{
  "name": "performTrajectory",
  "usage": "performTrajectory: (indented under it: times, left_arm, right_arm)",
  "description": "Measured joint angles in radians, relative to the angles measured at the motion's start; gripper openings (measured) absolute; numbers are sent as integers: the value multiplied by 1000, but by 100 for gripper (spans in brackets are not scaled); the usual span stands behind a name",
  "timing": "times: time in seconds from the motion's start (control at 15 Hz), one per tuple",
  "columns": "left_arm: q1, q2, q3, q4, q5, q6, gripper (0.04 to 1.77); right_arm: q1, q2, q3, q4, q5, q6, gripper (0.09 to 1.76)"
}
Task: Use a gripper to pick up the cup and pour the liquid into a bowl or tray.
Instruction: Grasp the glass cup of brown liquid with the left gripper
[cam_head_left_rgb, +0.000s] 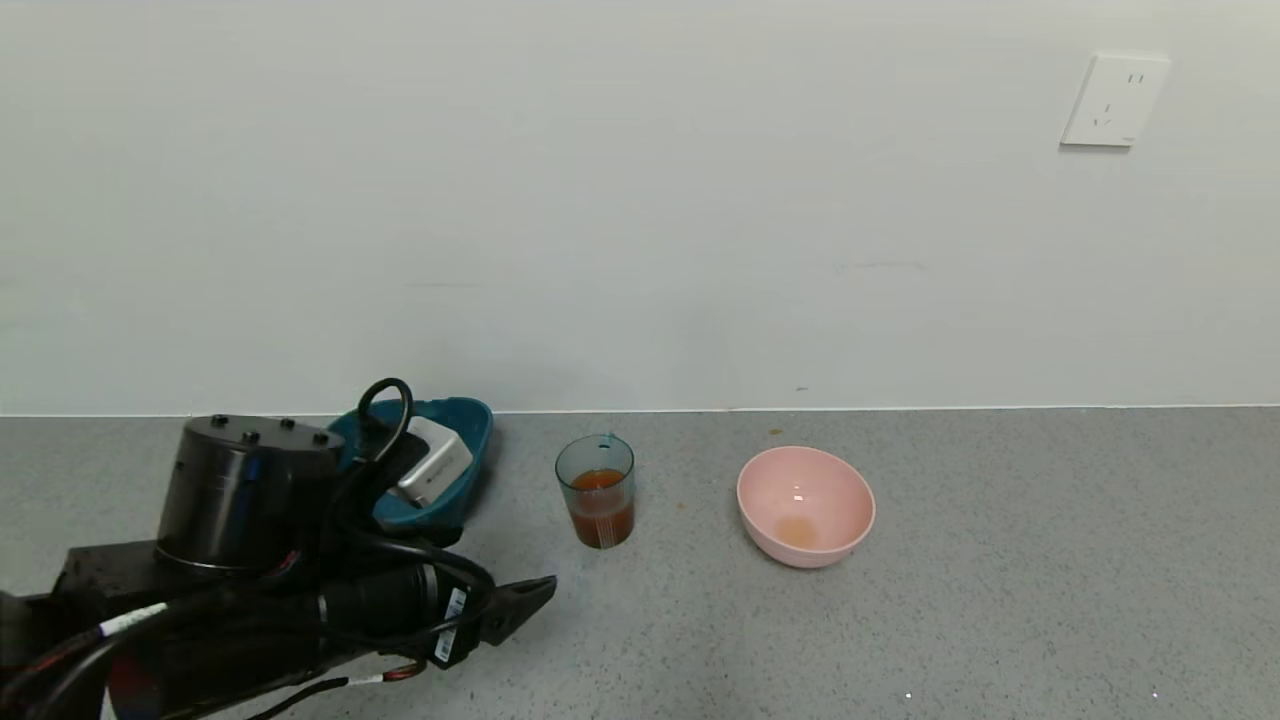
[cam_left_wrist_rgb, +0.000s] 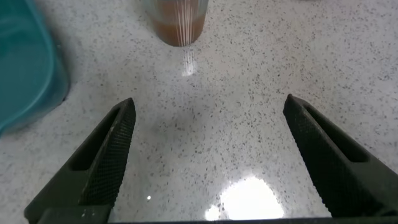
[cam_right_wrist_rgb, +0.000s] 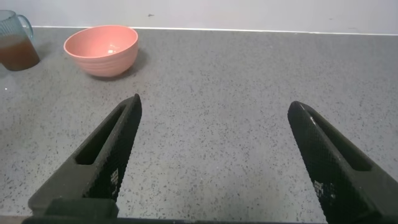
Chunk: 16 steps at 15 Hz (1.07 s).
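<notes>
Fingers (cam_left_wrist_rgb: 106, 155) apart, left gripper (cam_left_wrist_rgb: 208, 162) near cup (cam_head_left_rgb: 596, 490)

The desk (cam_head_left_rgb: 1000, 600) is a grey speckled surface running back to a white wall. Three vessels stand directly on it. The cup (cam_head_left_rgb: 596, 490), upright and roughly half full of reddish-brown liquid (cam_head_left_rgb: 601, 510), sits just ahead of the left gripper (cam_head_left_rgb: 520, 605), whose fingers are spread wide above the bare surface. The dark teal tray (cam_head_left_rgb: 470, 440) rests on the desk beside that gripper, on the wall side, partly hidden by the arm. The pink bowl (cam_head_left_rgb: 806, 505) stands beyond the cup, farther from the gripper, apart from both
</notes>
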Motion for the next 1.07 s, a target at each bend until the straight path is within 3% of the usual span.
performTrajectory:
  times: [0.6,1.07]
  left_arm:
    - [-3,299,99,-439,4,-28,172]
    - [-17,523,125,-817,70,-42,172]
  right_arm:
    - [0,0,0,0,0,0,171]
    - [0,0,0,0,0,0,171]
